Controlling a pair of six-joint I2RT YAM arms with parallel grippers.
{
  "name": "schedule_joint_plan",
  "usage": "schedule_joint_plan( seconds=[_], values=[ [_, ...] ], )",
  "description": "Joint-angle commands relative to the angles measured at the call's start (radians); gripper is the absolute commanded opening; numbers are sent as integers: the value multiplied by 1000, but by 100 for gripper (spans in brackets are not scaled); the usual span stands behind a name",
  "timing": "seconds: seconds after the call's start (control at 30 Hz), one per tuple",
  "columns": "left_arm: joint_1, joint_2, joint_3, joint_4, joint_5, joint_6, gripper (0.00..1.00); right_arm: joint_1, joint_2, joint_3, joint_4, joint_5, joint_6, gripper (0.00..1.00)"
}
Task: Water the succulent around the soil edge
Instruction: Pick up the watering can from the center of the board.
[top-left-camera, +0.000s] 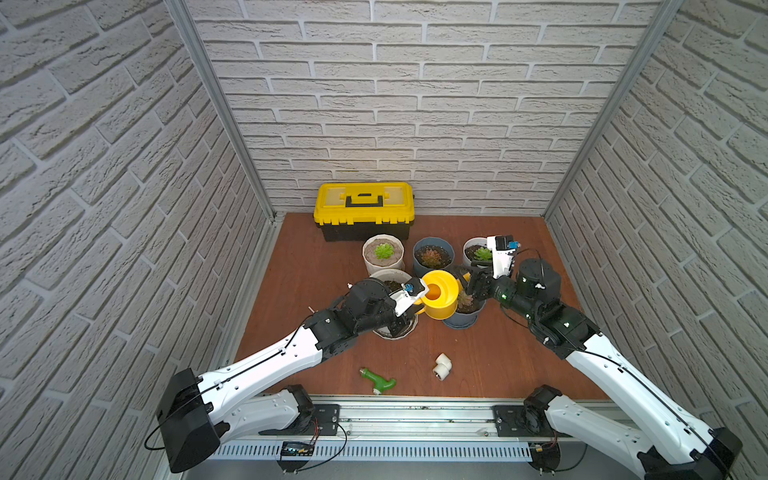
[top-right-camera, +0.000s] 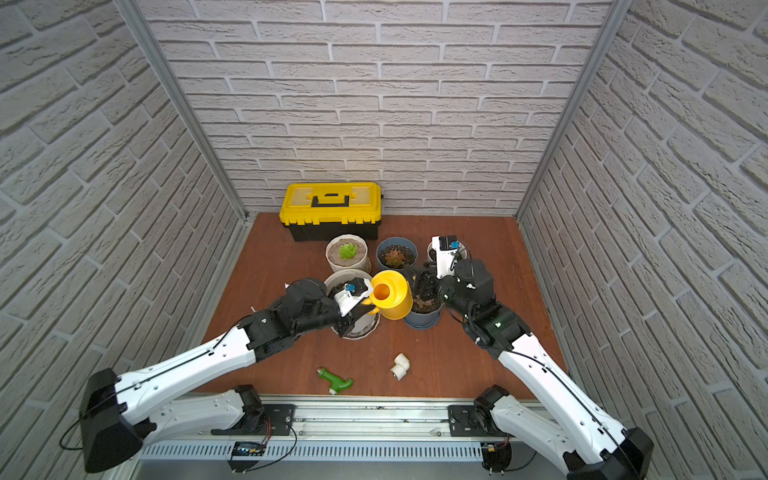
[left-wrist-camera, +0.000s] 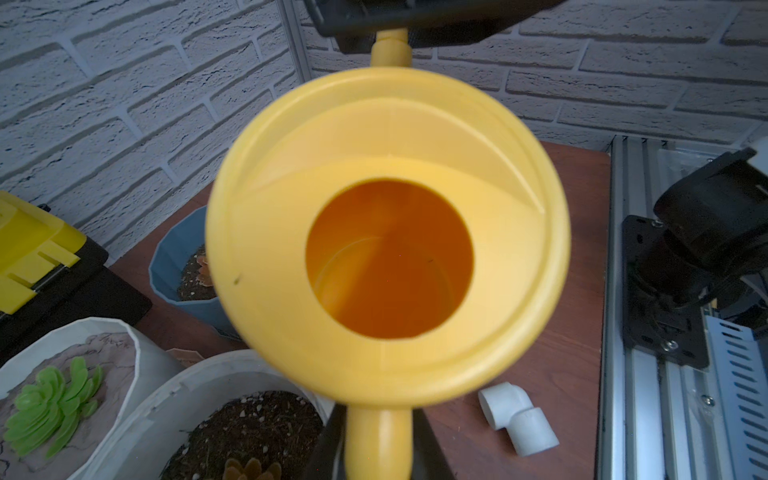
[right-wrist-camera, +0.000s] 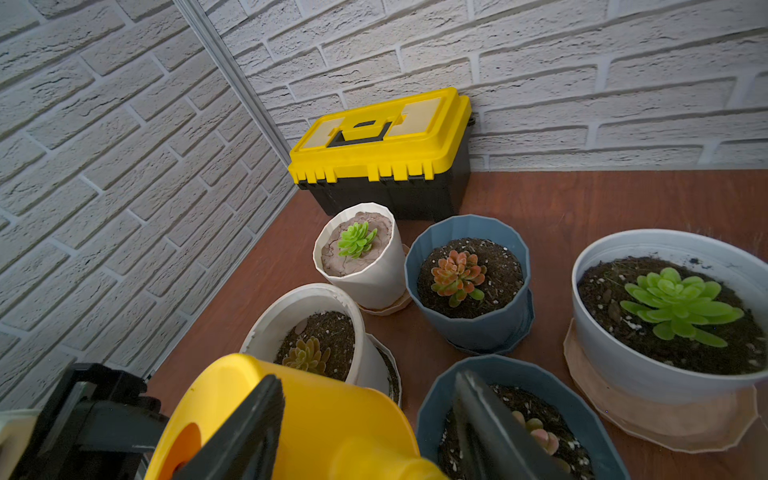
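Note:
A yellow watering can (top-left-camera: 440, 297) (top-right-camera: 392, 295) hangs tilted above the pots, its round mouth (left-wrist-camera: 386, 257) facing up. My left gripper (top-left-camera: 417, 306) (left-wrist-camera: 378, 449) is shut on the can's handle. The spout (right-wrist-camera: 382, 461) points over a blue pot (top-left-camera: 463, 322) (right-wrist-camera: 428, 399) holding a pinkish succulent (right-wrist-camera: 538, 434) in dark soil. My right gripper (top-left-camera: 473, 284) (right-wrist-camera: 368, 380) is open, its fingers (right-wrist-camera: 249, 424) standing wide on either side of the spout. A white pot (right-wrist-camera: 307, 299) with a brownish succulent (right-wrist-camera: 306, 354) sits under the left wrist.
Behind stand a white pot with a green succulent (top-left-camera: 383, 253), a blue pot (top-left-camera: 433, 255), a pale pot (right-wrist-camera: 623, 365) on a saucer and a yellow toolbox (top-left-camera: 365, 210). A green fitting (top-left-camera: 378, 380) and a white pipe elbow (top-left-camera: 442, 365) lie near the front edge.

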Motion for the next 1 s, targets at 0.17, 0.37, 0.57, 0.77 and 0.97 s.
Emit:
schedule_joint_plan(
  seconds=[0.17,0.37,0.57,0.77,0.97],
  values=[
    [-5,-25,-6,176,1,-30,0,-14,-2,-74,33,61,82,69],
    [-5,-49,-18,277,15,-34,0,-20,-7,-135,63,60,119,69],
    [-5,-81,-40,407,26,-42,0,-31,-7,-181,106,41,158,69],
    [-4,-132,-86,498,-15,-39,0,-34,-23,-210,130,37,170,69],
    [-2,-151,-116,552,-32,-59,0,-34,-15,-222,137,42,169,69]
  ],
)
